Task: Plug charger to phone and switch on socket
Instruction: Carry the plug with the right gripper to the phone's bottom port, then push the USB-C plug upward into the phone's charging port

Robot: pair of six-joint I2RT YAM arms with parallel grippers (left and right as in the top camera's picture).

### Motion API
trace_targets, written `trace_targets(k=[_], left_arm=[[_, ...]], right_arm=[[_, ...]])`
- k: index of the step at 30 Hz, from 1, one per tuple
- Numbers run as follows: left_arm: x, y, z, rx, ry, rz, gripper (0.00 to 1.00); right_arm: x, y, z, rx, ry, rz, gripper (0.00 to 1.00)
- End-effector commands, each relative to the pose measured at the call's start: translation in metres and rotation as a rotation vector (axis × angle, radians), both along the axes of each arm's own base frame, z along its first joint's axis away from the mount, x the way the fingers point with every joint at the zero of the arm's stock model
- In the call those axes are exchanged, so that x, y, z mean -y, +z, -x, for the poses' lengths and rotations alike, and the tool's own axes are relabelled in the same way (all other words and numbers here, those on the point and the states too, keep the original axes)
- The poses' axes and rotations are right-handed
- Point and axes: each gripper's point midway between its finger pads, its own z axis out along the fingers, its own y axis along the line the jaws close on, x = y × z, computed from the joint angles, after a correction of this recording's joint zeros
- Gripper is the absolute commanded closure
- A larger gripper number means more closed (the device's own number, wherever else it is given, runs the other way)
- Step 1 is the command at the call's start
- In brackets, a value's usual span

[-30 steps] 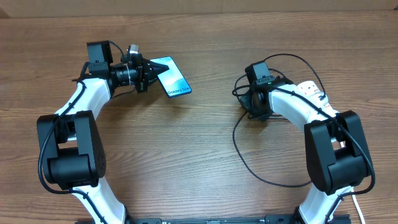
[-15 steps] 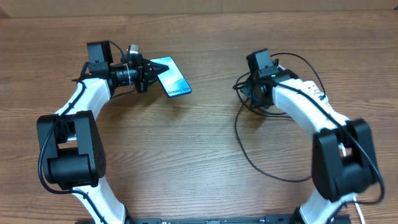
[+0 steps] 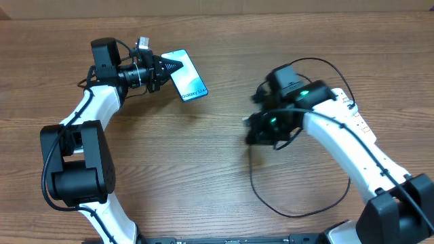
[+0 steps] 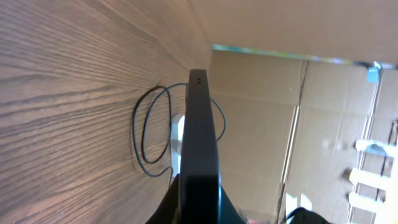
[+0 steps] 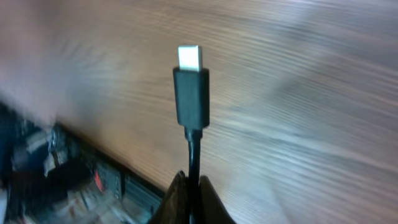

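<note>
black fingers of the left gripper (image 3: 163, 68) are clenched on one long side of the phone (image 3: 186, 83), and the phone sticks out from them to the right side, with the light blue screen facing up to the overhead camera. in the left wrist view the phone (image 4: 200, 137) shows only its thin dark edge, coming out straight from between the jaws. the phone is near the far side of the wooden table (image 3: 203, 156) and throws a soft shadow on the wood under it

the right gripper (image 3: 256, 130) is clenched on the charger (image 5: 190, 93), just behind the small plug; the black plug body and its silver tip stand free beyond the fingers. the gripper is in the middle of the table, well apart from the phone. behind it the thin black cable (image 3: 298, 211) makes a wide loop on the wood toward the near edge. the socket (image 3: 350, 107) lies at the right, mostly hidden under the white right arm, only a white part with red marks is visible
</note>
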Motion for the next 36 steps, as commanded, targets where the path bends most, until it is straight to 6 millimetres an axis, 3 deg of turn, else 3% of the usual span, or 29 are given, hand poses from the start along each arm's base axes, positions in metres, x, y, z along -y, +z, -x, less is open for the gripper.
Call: trace_targets(k=[1,4,6,10,17,23,36], left_arm=[[0.01,0.028,0.012,0.13,-0.131,0.071,0.96],[0.016,0.047,0.025,0.235,-0.242,0.122,0.96],[0.017,0.048,0.028,0.235,-0.259,0.133,0.96],[0.017,0.048,0.029,0.235,-0.264,0.136,0.96],[0.018,0.05,0.032,0.236,-0.278,0.144,0.96],[0.02,0.048,0.029,0.235,-0.264,0.132,0.96],[0.019,0.046,0.025,0.176,-0.233,0.135,0.96]], right_arm=[[-0.047,0.021,0.022,0.174,0.327,-0.157,0.96],[-0.075,0.025,0.021,0.285,0.399,-0.184,0.96],[-0.081,0.027,0.018,0.318,0.404,-0.19,0.96],[-0.08,0.027,-0.004,0.369,0.312,-0.142,0.96],[-0.094,0.04,-0.025,0.415,0.215,-0.2,0.96],[-0.1,0.042,-0.032,0.321,0.042,-0.225,0.96],[-0.105,0.039,-0.03,0.235,-0.027,-0.246,0.96]])
